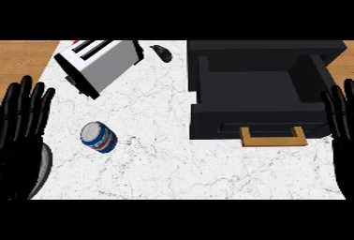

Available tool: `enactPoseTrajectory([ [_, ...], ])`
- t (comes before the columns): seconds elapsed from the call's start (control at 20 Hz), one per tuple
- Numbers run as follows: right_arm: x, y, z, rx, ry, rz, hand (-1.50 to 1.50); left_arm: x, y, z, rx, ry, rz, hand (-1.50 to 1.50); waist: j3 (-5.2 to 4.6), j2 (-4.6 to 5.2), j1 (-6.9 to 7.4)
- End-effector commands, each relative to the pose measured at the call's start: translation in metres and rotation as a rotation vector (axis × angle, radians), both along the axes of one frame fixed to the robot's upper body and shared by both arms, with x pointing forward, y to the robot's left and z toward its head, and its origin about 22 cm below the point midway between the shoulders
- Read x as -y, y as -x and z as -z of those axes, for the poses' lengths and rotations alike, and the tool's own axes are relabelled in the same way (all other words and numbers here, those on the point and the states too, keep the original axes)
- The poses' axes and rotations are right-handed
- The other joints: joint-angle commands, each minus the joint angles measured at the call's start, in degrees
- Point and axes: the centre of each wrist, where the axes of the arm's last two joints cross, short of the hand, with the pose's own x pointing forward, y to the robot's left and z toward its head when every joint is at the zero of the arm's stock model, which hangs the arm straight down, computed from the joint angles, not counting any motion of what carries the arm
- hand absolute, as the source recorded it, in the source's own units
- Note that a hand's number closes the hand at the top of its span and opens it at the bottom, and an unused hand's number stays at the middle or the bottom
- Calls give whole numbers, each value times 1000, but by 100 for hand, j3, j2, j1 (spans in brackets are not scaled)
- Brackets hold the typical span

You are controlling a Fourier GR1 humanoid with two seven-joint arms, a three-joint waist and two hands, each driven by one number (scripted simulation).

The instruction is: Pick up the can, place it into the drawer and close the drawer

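Note:
A blue, white and red can (98, 136) lies on the white marble counter (173, 164), left of centre. A black drawer (257, 93) stands pulled open at the right, its inside bare, with a wooden handle (273, 137) on its front. My left hand (24, 117) rests open at the left edge, fingers straight up, a short way left of the can. At the far right edge my right hand (340, 115) is open too, fingers up, beside the drawer's right wall. Neither hand touches anything.
A silver toaster (100, 63) stands tilted at the back left of the counter. A small dark object (162, 52) lies just right of it, near the drawer's back left corner. Wood floor (27, 51) shows beyond the counter's left and right sides.

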Motion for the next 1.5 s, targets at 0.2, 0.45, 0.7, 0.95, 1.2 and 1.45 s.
enactPoseTrajectory([
  [0.2, -14, 1, -3, 51, -34, -35, -150, -43, 22, -18, 18, -10, 35, -150, -45, 98, 67],
  [0.45, -7, -3, 3, -223, -101, 111, -150, -66, 36, 22, -367, 102, -160, -150, -50, 99, 144],
  [0.7, 0, 8, 20, -227, -78, 109, -150, -80, 36, -7, -376, 107, -179, -150, -43, 99, 53],
  [0.95, 6, 6, 9, -225, -83, 105, -150, -72, 23, -13, -377, 123, -157, -150, -44, 100, 41],
  [1.2, 9, 0, 15, -222, -90, 146, -150, -72, 20, 11, -404, 95, -166, -150, -44, 102, 51],
  [1.45, 35, 14, 15, -223, -68, 112, -150, -47, -8, 46, -439, 110, -166, -150, -44, 106, 11],
])
